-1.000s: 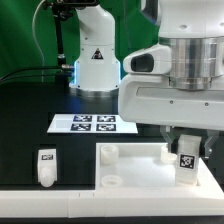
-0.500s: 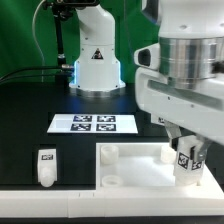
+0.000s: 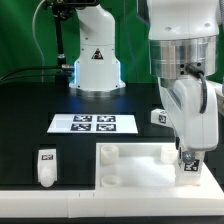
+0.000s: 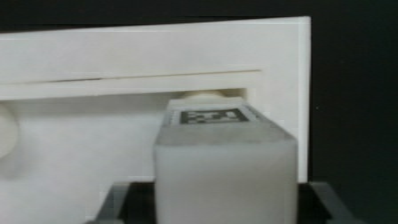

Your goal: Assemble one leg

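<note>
My gripper (image 3: pixel 187 158) is shut on a leg (image 3: pixel 187 167), a stubby white peg with a black-and-white tag. It holds the leg upright at the corner of the white square panel (image 3: pixel 128 168) on the exterior view's right. In the wrist view the leg (image 4: pixel 217 150) fills the space between my dark fingers (image 4: pixel 135 202), with the panel's raised rim (image 4: pixel 125 85) behind it. A second leg (image 3: pixel 45 166) lies alone on the black table at the exterior view's left. Another tagged white piece (image 3: pixel 158 116) shows beside my hand, partly hidden.
The marker board (image 3: pixel 92 123) lies flat on the table behind the panel. The robot's white base (image 3: pixel 96 62) stands at the back. Raised corner posts (image 3: pixel 108 153) stick up from the panel.
My hand has turned about its wrist, still gripping the leg at the panel's corner. The other leg and the panel have not moved.
</note>
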`<action>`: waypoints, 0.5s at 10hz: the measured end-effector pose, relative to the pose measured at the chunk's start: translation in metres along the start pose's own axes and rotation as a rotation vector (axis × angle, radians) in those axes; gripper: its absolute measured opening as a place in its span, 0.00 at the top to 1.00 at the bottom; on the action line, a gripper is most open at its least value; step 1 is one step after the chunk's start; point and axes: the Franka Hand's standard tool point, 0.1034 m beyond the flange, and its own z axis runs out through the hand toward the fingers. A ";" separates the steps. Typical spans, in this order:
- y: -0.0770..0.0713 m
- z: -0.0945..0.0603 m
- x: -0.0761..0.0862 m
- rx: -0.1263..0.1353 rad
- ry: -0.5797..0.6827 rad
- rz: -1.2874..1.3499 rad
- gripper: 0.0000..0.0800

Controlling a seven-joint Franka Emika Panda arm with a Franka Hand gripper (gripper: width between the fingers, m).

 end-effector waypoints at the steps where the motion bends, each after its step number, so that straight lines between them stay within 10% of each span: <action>1: -0.001 0.000 0.000 0.002 0.001 -0.044 0.42; 5: 0.001 0.000 -0.002 -0.003 -0.008 -0.530 0.20</action>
